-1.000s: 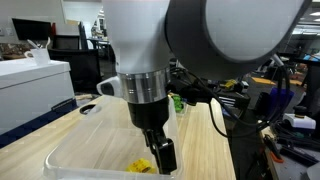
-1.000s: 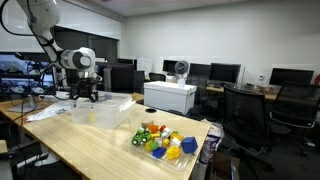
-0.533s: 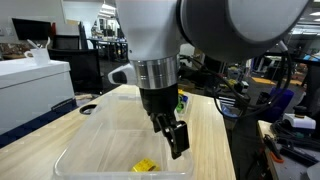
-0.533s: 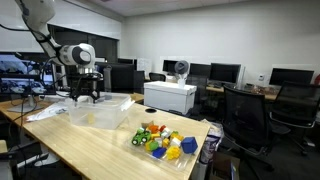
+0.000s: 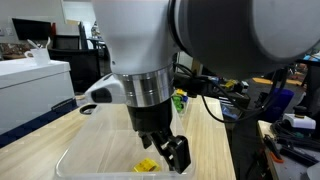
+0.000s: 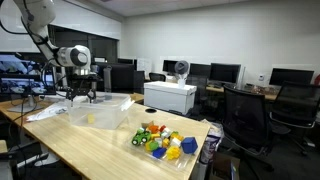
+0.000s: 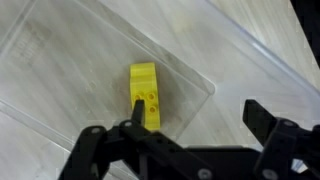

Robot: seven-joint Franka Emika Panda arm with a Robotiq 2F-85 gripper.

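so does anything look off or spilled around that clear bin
Nothing stands out. The yellow block lies alone on the floor of the clear bin, skewed to its walls but intact. The gripper hangs over it with jaws open. The coloured toys sit in one heap on the table.

Block [image 7: 146, 92] in bin [image 7: 60, 50] on table [image 7: 262, 62], tool [image 7: 198, 122] just above

yellow block [image 7: 146, 92], flat in clear bin [image 7: 60, 50]

Colourful toys [image 6: 160, 140] lie before a white box [image 6: 170, 97] with a lid.
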